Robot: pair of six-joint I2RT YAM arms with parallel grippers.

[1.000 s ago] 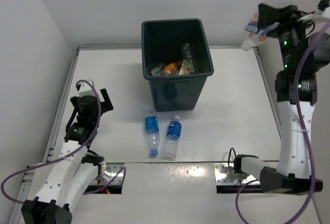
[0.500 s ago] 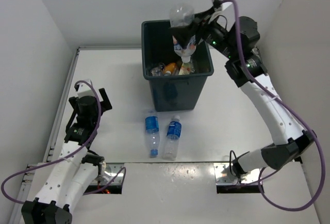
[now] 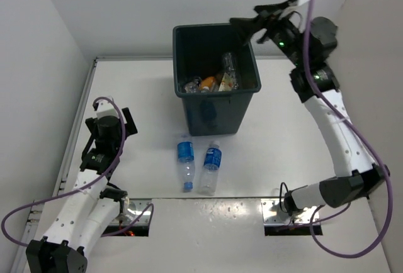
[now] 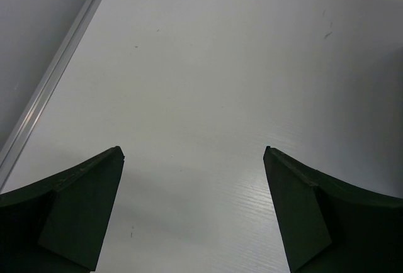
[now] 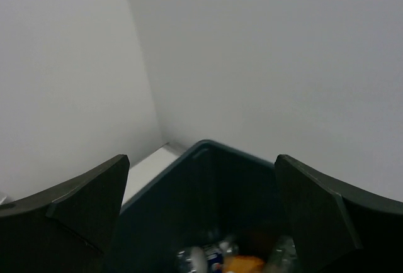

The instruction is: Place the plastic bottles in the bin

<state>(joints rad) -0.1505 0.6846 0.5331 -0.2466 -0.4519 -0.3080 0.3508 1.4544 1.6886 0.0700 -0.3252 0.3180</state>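
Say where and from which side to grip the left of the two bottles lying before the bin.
Grip the left bottle at its blue-labelled middle, probably straight down from above with the open left gripper. It lies flat, lengthwise toward the bin, so close across its width; the right bottle lies close beside, leaving little room.

One bin [image 3: 214, 106] stands on the worktop [image 3: 283, 153]. In front of it lie two of a kind, the left plastic bottle [image 3: 185, 160] and the right plastic bottle [image 3: 211, 163], both blue-labelled. Inside the bin one clear bottle [image 3: 228, 64] and one orange bottle [image 3: 206, 83] can be counted, the rest of the jumble too small to number; there are two arms, the left arm [image 3: 75, 210] and the right arm [image 3: 338, 134].
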